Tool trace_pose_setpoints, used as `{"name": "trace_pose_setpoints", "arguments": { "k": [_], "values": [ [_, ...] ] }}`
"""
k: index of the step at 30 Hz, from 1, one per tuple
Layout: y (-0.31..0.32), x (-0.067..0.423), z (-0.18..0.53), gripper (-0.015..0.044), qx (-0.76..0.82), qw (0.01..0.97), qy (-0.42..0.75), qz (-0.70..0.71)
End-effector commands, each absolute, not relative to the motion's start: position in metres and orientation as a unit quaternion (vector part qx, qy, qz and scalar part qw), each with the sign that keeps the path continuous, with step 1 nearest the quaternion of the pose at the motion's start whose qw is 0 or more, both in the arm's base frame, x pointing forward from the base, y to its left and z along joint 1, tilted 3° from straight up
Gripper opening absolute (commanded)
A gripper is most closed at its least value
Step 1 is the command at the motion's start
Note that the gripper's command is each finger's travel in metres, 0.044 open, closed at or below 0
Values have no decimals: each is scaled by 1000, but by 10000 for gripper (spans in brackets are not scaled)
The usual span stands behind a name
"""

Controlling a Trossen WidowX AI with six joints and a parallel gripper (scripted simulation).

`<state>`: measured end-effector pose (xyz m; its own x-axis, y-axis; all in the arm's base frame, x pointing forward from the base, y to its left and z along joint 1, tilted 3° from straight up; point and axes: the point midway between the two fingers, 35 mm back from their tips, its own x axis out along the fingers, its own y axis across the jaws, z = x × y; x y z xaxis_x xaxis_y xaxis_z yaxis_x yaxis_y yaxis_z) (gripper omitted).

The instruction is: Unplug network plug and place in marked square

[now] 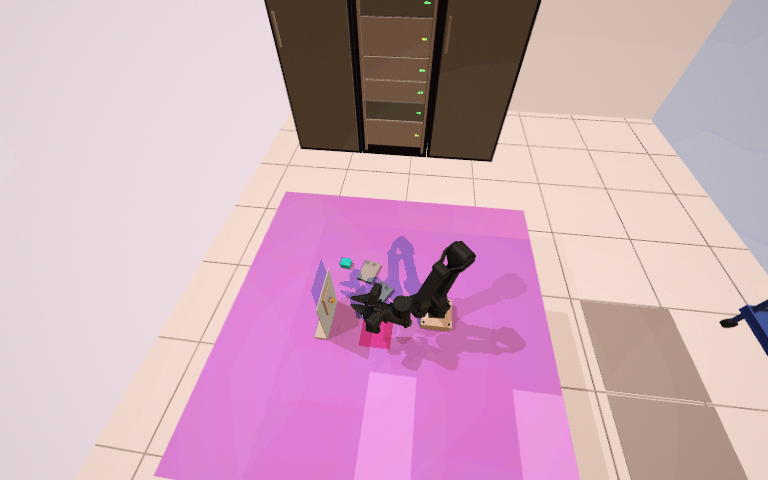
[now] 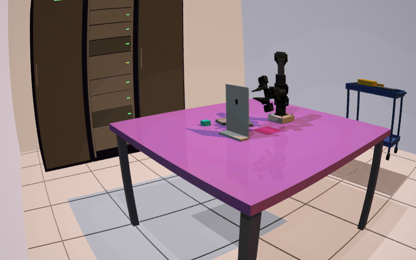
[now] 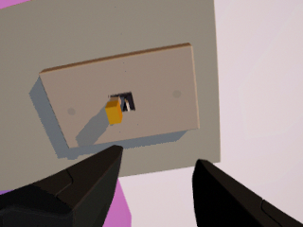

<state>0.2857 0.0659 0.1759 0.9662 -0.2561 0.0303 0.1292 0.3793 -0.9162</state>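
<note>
Facing plug, gripper partly open, teal block aside
</note>
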Motion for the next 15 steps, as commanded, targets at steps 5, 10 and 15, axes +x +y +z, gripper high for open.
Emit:
{"name": "trace_pose_setpoints", "arguments": {
  "k": [5,10,15],
  "values": [
    [66,259,153,156,-638,755,91,-124],
    [64,245,145,156,-677,718,106,-125],
    [64,248,145,156,-677,718,106,-125]
  ]
}}
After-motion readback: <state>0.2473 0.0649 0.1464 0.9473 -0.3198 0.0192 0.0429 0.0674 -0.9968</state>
